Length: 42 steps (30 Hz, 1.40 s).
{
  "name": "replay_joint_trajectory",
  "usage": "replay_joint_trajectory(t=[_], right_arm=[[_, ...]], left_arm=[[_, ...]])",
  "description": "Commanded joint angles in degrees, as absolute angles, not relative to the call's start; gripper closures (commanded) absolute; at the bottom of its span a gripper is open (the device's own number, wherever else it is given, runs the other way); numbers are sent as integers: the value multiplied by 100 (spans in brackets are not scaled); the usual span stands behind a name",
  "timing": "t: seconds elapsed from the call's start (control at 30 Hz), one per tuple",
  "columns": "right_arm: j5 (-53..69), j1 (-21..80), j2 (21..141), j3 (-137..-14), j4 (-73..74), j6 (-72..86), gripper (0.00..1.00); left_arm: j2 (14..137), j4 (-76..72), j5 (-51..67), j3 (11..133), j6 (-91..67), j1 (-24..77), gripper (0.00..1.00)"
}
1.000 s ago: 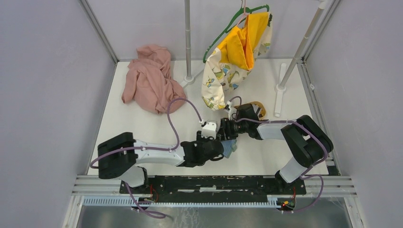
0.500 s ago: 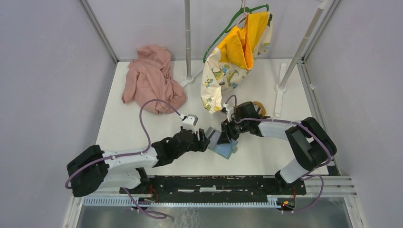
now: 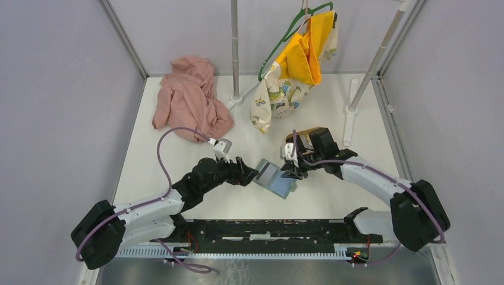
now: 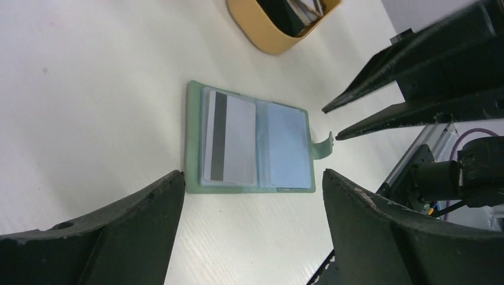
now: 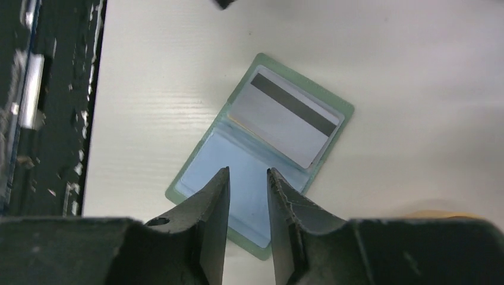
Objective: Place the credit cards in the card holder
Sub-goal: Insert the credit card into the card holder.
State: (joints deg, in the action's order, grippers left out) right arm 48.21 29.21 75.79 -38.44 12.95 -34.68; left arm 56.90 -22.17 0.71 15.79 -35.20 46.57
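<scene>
Card holder (image 4: 193, 148), sage green, lies opened flat on the white tabletop (image 4: 89, 95), inner side up, between the tips of the two arms. One half of it carries a pale grey card (image 4: 238, 139) with a dark stripe along one long edge. The card is tucked into the pocket and lies square with the holder's edges. The other half shows a clear, bluish sleeve (image 4: 288, 148), and a small green closing tab (image 4: 324, 145) sticks out from that half's outer edge.

Left fingers (image 4: 119, 234) stand just beside the holder on the card's side, pointing toward it. They are spread wide and hold nothing, and in the left wrist view they frame the whole holder without touching it. Right fingers (image 5: 208, 225) hang over the sleeve half, on the tab's side. They are only narrowly parted, with nothing gripped between them. Their tips do not touch the sleeve.

Beyond the holder, on the right arm's side, a tan wooden tray (image 4: 261, 41) rests apart from it. More cards (image 4: 300, 7), dark and pale, lie in it, though their number is unclear. Farther beyond the holder, on the left arm's side, lies a crumpled pink cloth (image 3: 189, 107). Straight past the holder, a yellow and patterned garment (image 3: 294, 68) hangs above the tabletop.
</scene>
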Motion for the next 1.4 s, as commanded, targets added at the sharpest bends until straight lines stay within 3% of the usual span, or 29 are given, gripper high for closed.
replay_joint_trajectory(t=[0.0,0.13,0.23,0.27,0.43,0.57,1.13,1.37], right_arm=[[5284,2926,6823,-3213,1496,-6694,67],[5202,3088,7062,-3439,2273,-9195,75],[4761,3283,7843,-4235,3196,-10102,97],[4604,3345,8007,-4402,3278,-10133,100],[3740,3611,8084,-4140,1965,-9245,100],[3216,3858,8480,-4441,2000,-9166,100],[2016,4428,9052,-4408,1385,-8660,100],[1813,4499,8899,-4175,383,-7737,100]], left_arm=[[5556,-2951,583,1521,-3188,4447,9],[5903,-3150,944,1604,-3107,4132,10],[6262,-3368,1189,1628,-3123,3918,17],[6382,-3528,1289,1584,-3169,3849,19],[7033,-3972,1328,1653,-3125,3770,30],[7331,-3977,1245,1765,-3015,3771,40],[8941,-4848,1673,2004,-3217,3771,52],[9123,-4977,2017,2074,-3296,3765,55]])
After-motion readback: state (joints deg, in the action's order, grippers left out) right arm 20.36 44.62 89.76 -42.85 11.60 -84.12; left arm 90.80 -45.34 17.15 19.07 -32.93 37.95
